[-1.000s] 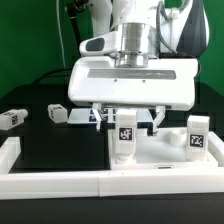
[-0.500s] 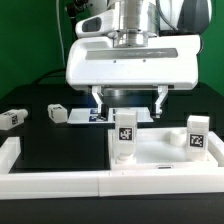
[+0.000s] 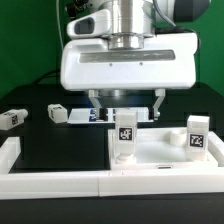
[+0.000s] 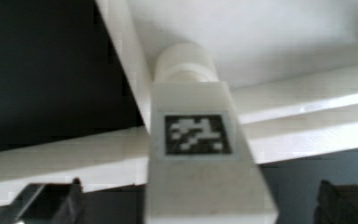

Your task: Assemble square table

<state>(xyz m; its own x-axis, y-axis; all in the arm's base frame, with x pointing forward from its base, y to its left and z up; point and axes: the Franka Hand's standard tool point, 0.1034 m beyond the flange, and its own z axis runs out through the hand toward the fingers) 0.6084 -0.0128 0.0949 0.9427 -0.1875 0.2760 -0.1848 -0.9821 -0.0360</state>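
Note:
The square table top [image 3: 160,155], a white slab with a raised rim, lies at the exterior view's right. One white tagged leg [image 3: 125,136] stands upright at its near left corner, and a second leg [image 3: 197,137] stands at its right side. My gripper [image 3: 127,104] hangs open just above the first leg, holding nothing, with its fingers [image 3: 97,103] spread wider than the leg. In the wrist view the same leg [image 4: 202,120] rises straight toward the camera between the two dark fingertips [image 4: 51,203], and the gripper [image 4: 202,205] is centred over it.
Two loose white legs [image 3: 12,117] [image 3: 57,113] lie on the black table at the exterior view's left. The marker board [image 3: 95,117] lies behind the gripper. White border rails [image 3: 60,181] run along the front and the left side [image 3: 8,150].
The open gripper has risen from around the near-left leg to just above it. The leg stays upright on the slab.

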